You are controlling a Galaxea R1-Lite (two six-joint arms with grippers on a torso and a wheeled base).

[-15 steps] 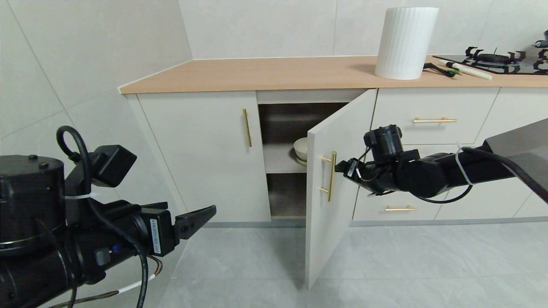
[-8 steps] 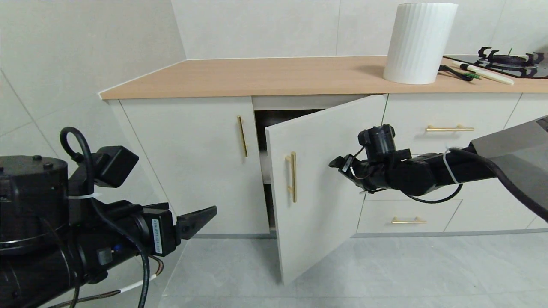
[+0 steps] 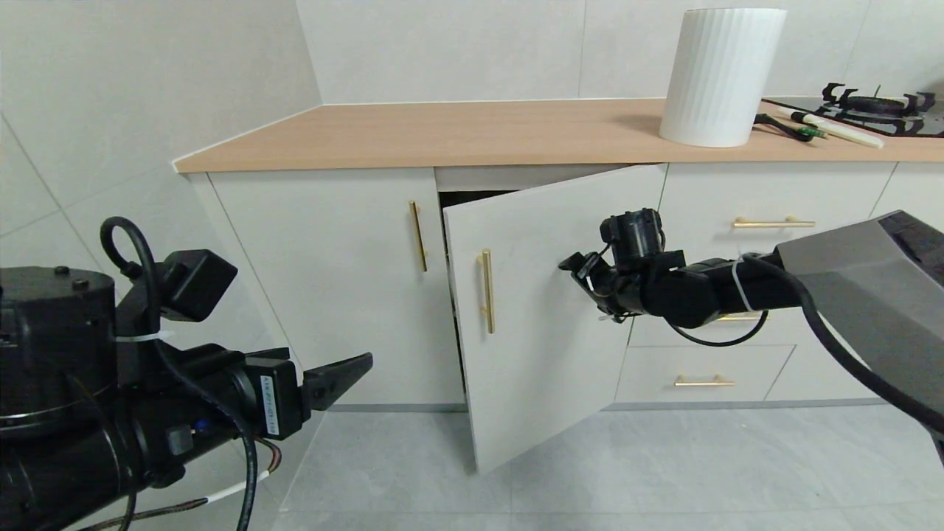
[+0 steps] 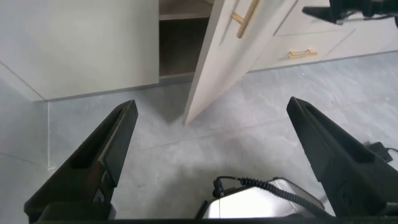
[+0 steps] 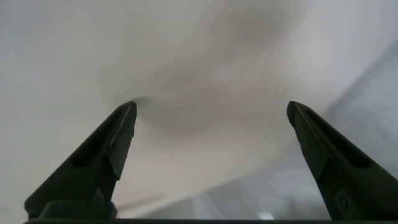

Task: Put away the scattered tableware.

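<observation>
The white cabinet door point(image 3: 538, 310) with a gold handle point(image 3: 486, 290) stands slightly ajar, leaving a dark slit at its handle side. My right gripper point(image 3: 571, 263) is against the door's front face at mid height; the right wrist view has it point(image 5: 211, 106) open with the door's white surface close ahead. Low at the left, over the floor, my left gripper point(image 3: 346, 376) is open and holds nothing point(image 4: 211, 106). The door hides the shelf inside the cabinet.
A tall white ribbed container point(image 3: 721, 74) stands on the wooden counter point(image 3: 457, 133). Utensils point(image 3: 826, 125) lie beside a gas stove point(image 3: 877, 103) at the far right. Drawers point(image 3: 774, 221) with gold handles sit right of the door. Grey tiled floor point(image 3: 590, 472) lies open below.
The cabinet door has swung from wide open to nearly shut, with my right gripper following it to the left. The bowl on the shelf is now hidden. The left arm has stayed put.
</observation>
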